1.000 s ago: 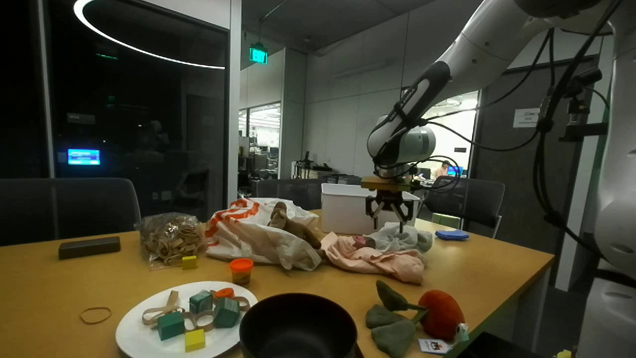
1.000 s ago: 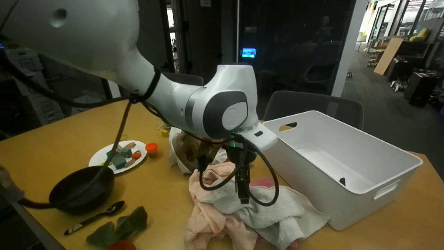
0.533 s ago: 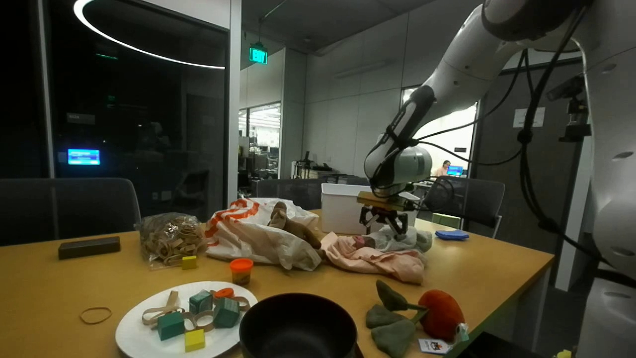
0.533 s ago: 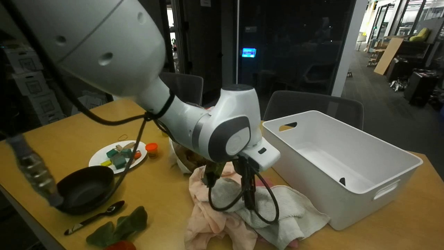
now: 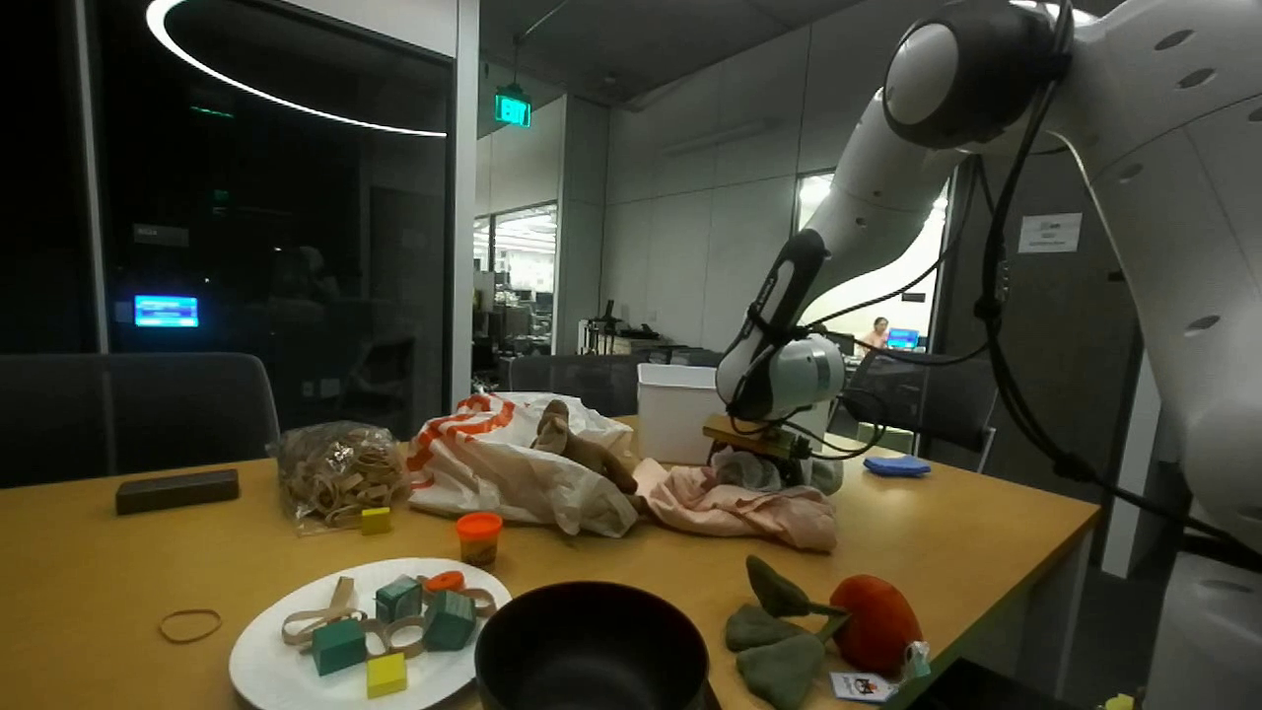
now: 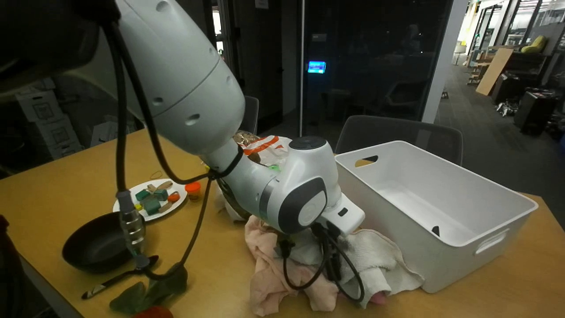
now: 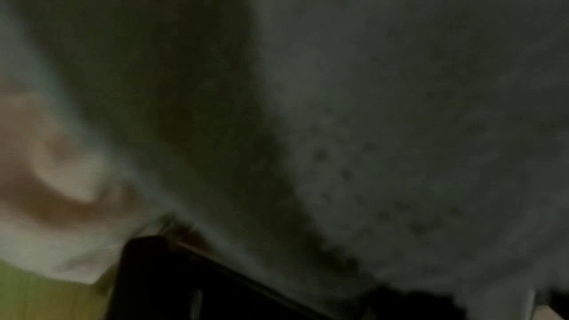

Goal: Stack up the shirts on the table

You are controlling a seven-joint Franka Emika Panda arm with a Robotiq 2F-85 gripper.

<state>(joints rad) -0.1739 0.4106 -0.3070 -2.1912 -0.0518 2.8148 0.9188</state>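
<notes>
Table (image 5: 946,532): 1 gripper (image 5: 755,475), 1 grey cloth (image 6: 375,252)

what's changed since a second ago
The gripper came down into the gray cloth, bunching it; that and the pink cloth shifted slightly toward the white bin. Whether the fingers grip anything is unclear. The white plate and black bowl stayed put.

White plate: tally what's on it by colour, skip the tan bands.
Green blocks: 3
Yellow block: 1
Orange round piece: 1
Total on the white plate, tan bands left out: 5
</notes>
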